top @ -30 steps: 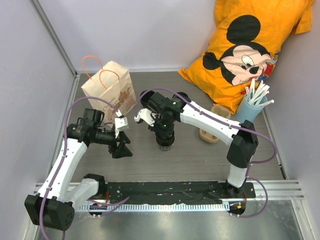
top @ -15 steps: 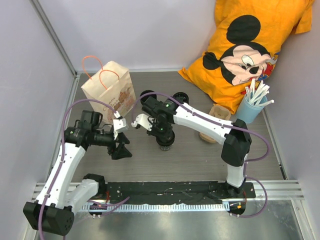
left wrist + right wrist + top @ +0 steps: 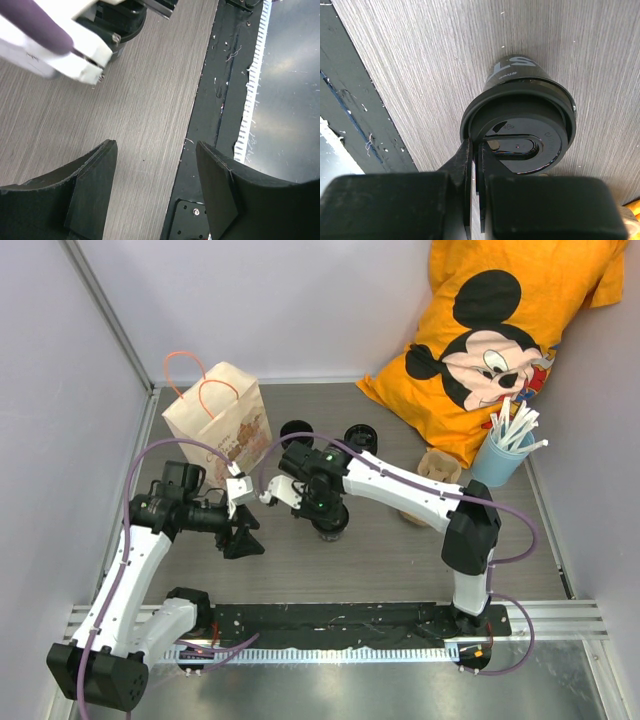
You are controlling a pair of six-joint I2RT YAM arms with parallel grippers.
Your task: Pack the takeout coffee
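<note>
The takeout coffee (image 3: 520,117), a small black cup with a black lid, stands upright on the wood-grain table mid-front (image 3: 332,528). My right gripper (image 3: 476,150) comes down on it from above and is shut on the rim of its lid; in the top view this gripper (image 3: 322,512) hides most of the cup. My left gripper (image 3: 243,536) hovers just left of the cup, open, with nothing between its fingers (image 3: 95,190). In the left wrist view the gripper (image 3: 155,165) looks down on bare table and the black base rail.
A brown paper bag (image 3: 215,418) with orange handles stands at the back left. Two more black cups (image 3: 297,430) (image 3: 360,435) sit behind the right arm. A beige cup carrier (image 3: 432,468), a light blue cup of straws (image 3: 503,452) and an orange pillow (image 3: 500,330) fill the back right.
The right arm's wrist has swung a little to the left over the cup, which stays in place. The left gripper has stayed in place.
</note>
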